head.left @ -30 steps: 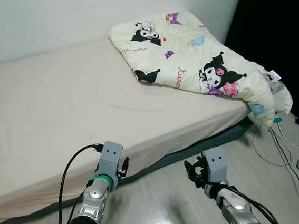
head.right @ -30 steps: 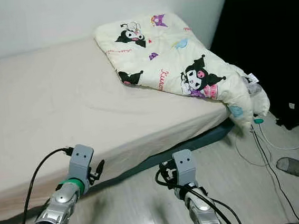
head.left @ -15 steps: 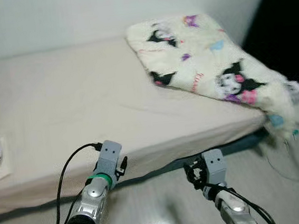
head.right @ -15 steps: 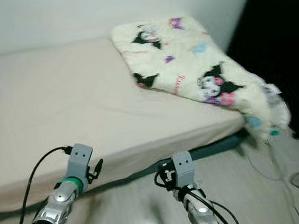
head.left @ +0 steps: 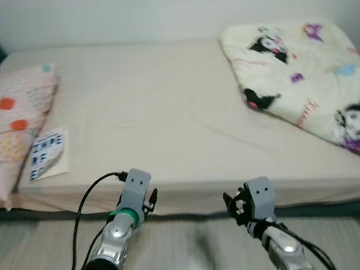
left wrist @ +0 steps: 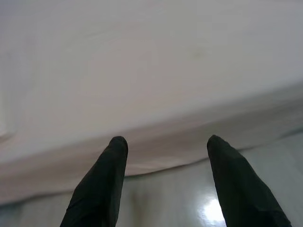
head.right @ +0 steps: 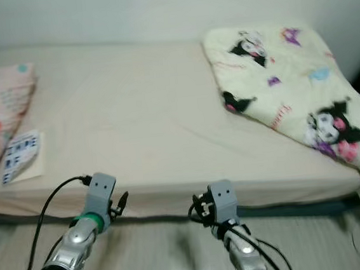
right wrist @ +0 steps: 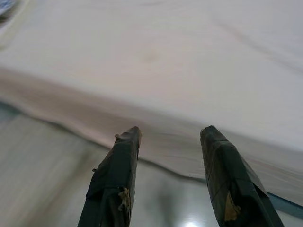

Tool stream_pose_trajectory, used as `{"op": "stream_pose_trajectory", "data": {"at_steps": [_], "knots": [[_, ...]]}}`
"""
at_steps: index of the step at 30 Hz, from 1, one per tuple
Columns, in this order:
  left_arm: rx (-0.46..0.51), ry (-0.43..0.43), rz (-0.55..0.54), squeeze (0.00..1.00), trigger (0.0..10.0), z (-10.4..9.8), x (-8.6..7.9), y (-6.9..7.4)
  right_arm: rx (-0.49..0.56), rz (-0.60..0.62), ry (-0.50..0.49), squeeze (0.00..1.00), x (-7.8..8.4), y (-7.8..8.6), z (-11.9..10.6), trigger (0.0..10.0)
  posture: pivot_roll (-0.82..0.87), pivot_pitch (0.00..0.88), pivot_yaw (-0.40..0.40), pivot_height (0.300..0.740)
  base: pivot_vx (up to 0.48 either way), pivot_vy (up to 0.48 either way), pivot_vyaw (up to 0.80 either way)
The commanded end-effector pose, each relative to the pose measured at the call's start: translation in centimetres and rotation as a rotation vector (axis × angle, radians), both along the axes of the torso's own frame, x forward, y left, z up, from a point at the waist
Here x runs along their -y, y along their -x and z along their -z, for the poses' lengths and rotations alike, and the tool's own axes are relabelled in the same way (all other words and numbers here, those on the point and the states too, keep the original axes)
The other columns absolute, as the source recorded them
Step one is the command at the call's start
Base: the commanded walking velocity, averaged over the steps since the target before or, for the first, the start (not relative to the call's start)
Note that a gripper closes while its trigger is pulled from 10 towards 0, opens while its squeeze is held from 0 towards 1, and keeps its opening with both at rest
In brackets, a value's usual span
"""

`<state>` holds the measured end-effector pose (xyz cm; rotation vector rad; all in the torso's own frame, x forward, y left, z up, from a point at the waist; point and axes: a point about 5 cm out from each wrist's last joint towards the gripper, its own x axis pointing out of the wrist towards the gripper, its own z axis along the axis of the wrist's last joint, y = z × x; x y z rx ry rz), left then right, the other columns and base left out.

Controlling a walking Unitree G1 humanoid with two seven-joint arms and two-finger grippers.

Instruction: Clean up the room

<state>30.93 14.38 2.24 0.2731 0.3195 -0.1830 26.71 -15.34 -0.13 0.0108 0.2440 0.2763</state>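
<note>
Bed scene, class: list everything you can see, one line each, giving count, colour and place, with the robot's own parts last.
Bed: one, cream sheet, across the middle of the scene, against the wall.
Blanket: one, pale yellow with black cartoon figures, folded on the bed's right end.
Pillow: one, pink with red and orange spots, on the bed's left end.
Card: one, white with blue print, flat on the bed beside the pillow.
Floor: pale wood planks, in front of the bed.
Left gripper: one, black fingers apart, near the bed's front edge.
Right gripper: one, black fingers apart, near the bed's front edge.
</note>
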Motion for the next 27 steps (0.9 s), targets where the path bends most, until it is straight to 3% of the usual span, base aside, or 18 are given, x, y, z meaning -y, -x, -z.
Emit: {"op": "stream_pose_trajectory", "data": {"at_steps": [1, 5, 27], "knots": [[-0.041, -0.007, -0.004, 0.00, 10.0, 0.91, -0.11, 0.70, -0.024, -0.005, -0.004, 0.00, -0.11, 0.47, 0.50, 10.0, -0.02, 0.038, 0.052, 0.736, 0.000, 0.000, 0.77], [-0.040, -0.008, -0.001, 0.00, 10.0, 0.89, -0.09, 0.68, -0.020, 0.000, -0.004, 0.00, -0.10, 0.45, 0.46, 10.0, -0.02, 0.037, 0.053, 0.736, 0.000, 0.000, 0.75], [-0.034, 0.001, 0.010, 0.00, 10.0, 0.80, 0.14, 0.64, 0.013, 0.052, -0.033, 0.00, 0.38, 0.04, -0.09, 10.0, -0.02, 0.044, 0.054, 0.740, 0.000, 0.000, 0.00]]}}
